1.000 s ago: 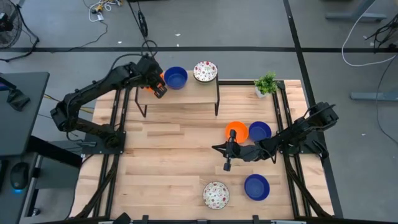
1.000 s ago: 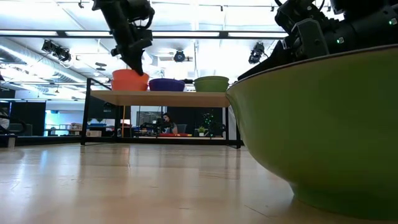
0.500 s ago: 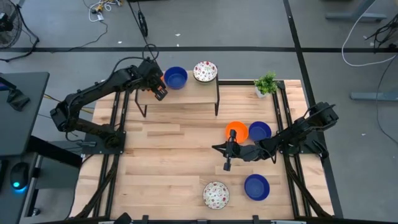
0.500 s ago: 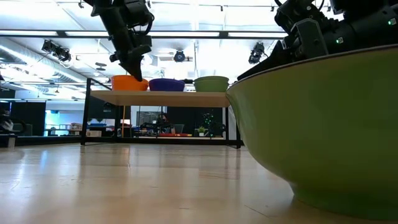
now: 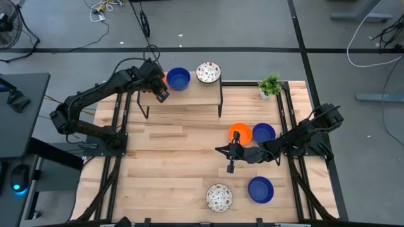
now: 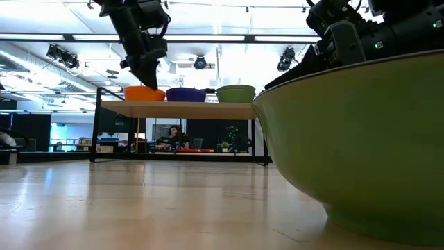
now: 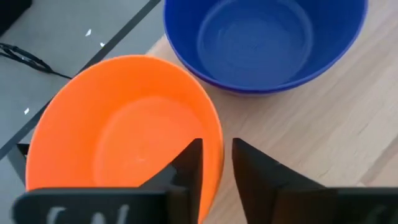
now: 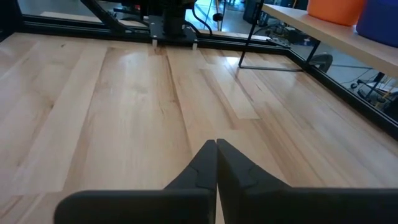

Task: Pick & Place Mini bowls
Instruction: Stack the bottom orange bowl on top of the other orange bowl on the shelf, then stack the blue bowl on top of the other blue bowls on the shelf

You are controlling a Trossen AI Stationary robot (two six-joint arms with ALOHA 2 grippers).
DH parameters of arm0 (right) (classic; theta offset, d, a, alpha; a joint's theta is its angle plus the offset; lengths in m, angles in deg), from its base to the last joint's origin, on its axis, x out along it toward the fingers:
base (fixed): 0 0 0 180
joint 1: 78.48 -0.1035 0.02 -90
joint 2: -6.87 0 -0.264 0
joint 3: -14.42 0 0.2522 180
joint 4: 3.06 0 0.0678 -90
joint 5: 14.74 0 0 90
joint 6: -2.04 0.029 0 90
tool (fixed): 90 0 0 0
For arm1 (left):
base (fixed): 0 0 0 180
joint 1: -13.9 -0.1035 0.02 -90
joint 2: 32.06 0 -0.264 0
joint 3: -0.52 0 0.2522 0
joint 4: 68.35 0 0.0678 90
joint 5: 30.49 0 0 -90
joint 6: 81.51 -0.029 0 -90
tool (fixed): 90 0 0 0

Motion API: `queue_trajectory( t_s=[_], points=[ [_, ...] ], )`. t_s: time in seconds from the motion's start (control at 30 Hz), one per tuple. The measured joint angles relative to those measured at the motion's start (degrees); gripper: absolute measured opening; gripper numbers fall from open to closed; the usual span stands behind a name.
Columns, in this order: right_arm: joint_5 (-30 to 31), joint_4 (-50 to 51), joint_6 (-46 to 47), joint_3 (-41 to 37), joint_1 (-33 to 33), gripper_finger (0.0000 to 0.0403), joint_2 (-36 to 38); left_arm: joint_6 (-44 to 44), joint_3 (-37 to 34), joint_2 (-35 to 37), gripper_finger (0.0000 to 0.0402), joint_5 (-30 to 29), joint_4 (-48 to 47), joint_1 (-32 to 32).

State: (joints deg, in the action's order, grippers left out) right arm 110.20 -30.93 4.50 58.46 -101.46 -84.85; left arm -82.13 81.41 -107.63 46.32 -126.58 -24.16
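My left gripper (image 7: 217,163) is open at the left end of a small raised shelf (image 5: 189,94), over an orange mini bowl (image 7: 118,137) that rests on its base there (image 6: 142,93). Beside it on the shelf sit a dark blue bowl (image 5: 178,79) and a speckled white bowl (image 5: 208,72). On the table lie an orange bowl (image 5: 240,133), two blue bowls (image 5: 263,132) (image 5: 261,189) and a speckled bowl (image 5: 219,197). My right gripper (image 5: 231,162) is shut and holds nothing; it hovers over bare table just in front of the orange bowl. My left gripper straddles the orange bowl's rim (image 7: 214,146) from above, one finger (image 7: 189,165) inside the bowl and one (image 7: 255,171) outside. A thin strip of shelf shows between the outer finger and the rim. Whether the inner finger touches the wall I cannot tell. The bowl sits level on the shelf.
A small green potted plant (image 5: 270,84) stands at the table's far right corner. The shelf stands on thin black legs at the far edge. The speckled bowl near the front edge fills the right of the low view (image 6: 361,153). Bare wood lies left of centre (image 5: 170,157).
The left gripper has come down a little with the orange bowl. A second ago the bowl stood higher above the shelf's left end; now it rests flat on the shelf beside the blue bowl.
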Motion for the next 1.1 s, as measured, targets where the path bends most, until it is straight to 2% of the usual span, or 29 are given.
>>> queue_trajectory(
  t_s=[0.17, 0.3, 0.43, 0.5, 0.57, 0.67, 0.8, 0.97, 1.1],
  points=[
    [0.0, -0.1, -0.1, 0.0, 0.0, 0.0006, 0.0, 0.0, 3.1, 1.9, 0.0137, 0.7, -2.7, 0.0],
    [0.0, -0.2, 0.1, 0.0, 0.0, 0.0008, 0.0, 0.0, 6.8, 3.6, 0.0158, 4.6, -6.0, 0.4],
    [0.0, 0.5, 7.6, 0.0, 0.0, 0.0014, 0.0, 0.0, 8.0, 6.8, 0.0161, 9.1, -8.2, 2.4],
    [0.0, 2.0, 10.0, 0.0, 0.0, 0.0015, 0.0, 0.0, 6.3, 9.1, 0.0155, 9.9, -7.0, 4.7],
    [0.0, 2.7, 8.7, 0.0, 0.0, 0.0015, 0.0, 0.0, 3.0, 11.8, 0.0146, 10.0, -4.8, 7.7],
    [0.0, 4.1, 7.2, 0.0, 0.0, 0.0015, 1.3, 1.4, -4.4, 16.3, 0.0131, 9.9, 2.4, 13.5],
    [-1.5, 11.8, 9.5, 0.0, 0.0, 0.0015, 6.6, 4.1, -17.1, 21.3, 0.0112, 9.9, 17.0, 23.4],
    [-11.5, 26.1, 13.8, 0.6, -0.2, 0.0026, 16.1, 5.9, -31.9, 22.2, 0.0093, 9.4, 41.4, 36.4],
    [-19.0, 42.7, 17.7, 5.9, -2.7, 0.0054, 19.9, 5.5, -39.4, 18.6, 0.0079, 5.1, 56.8, 45.3]
  ],
)
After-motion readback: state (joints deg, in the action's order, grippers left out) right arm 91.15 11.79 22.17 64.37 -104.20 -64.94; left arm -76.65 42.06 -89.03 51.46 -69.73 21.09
